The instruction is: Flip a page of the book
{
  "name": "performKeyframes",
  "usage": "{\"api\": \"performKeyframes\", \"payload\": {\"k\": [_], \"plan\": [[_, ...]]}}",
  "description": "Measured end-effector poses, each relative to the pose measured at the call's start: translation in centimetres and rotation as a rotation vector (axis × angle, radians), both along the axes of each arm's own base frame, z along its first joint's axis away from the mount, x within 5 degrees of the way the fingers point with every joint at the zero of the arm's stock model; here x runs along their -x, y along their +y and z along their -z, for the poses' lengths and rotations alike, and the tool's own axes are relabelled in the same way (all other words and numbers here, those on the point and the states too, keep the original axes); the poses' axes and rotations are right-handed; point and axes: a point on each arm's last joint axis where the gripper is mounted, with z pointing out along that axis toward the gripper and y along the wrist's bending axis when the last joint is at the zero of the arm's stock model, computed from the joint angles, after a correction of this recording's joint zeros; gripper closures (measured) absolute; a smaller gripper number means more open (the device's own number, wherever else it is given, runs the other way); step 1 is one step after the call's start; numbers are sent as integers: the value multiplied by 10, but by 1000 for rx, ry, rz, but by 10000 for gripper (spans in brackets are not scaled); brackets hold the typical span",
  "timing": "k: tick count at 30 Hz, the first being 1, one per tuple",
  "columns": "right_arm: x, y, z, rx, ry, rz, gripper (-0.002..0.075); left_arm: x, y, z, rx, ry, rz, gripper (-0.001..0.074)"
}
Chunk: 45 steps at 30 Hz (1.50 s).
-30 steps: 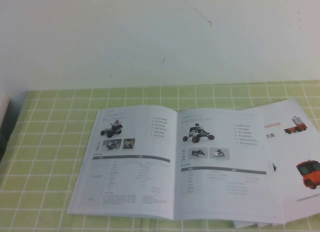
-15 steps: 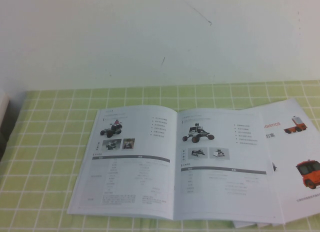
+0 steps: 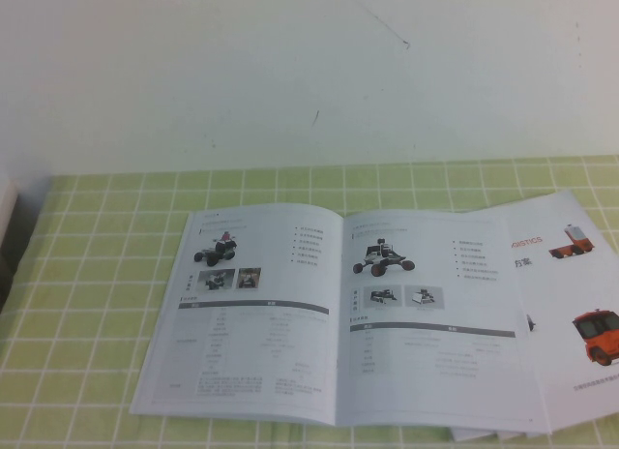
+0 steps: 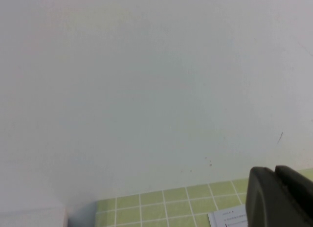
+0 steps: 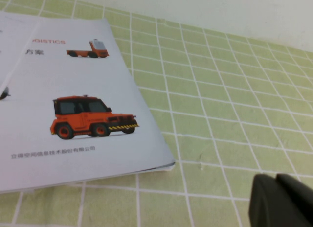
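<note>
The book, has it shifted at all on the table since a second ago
No. In the high view the book lies open and flat on the same squares of the green checked tablecloth as before. Neither the left gripper nor the right gripper touches it.

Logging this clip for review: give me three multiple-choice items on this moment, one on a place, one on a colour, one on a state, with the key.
1. Where do the sheets with trucks lie relative to the book?
A. to the robot's right, partly under it
B. to the robot's left
C. stacked on top of it

2. What colour are the trucks?
A. blue
B. orange
C. green

3. What state is the book in?
A. closed
B. open and flat
C. page lifted by a gripper

Key:
1 A, they stick out past its right edge.
2 B, both views show orange.
3 B, both pages lie flat; left gripper and right gripper appear only in their wrist views, off the book.
</note>
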Motion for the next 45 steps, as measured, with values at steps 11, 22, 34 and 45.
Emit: {"api": "performKeyframes", "payload": {"k": [11,22,34,45], "plan": [[0,0,0,0,0,0,728,-1,2,8,103,37,-27,737],[0,0,0,0,0,0,728,-3,1,74,261,1,-8,737],[0,0,0,0,0,0,728,34,13,121,129,289,-190,737],[0,0,0,0,0,0,728,38,14,141,61,281,-194,737]]}}
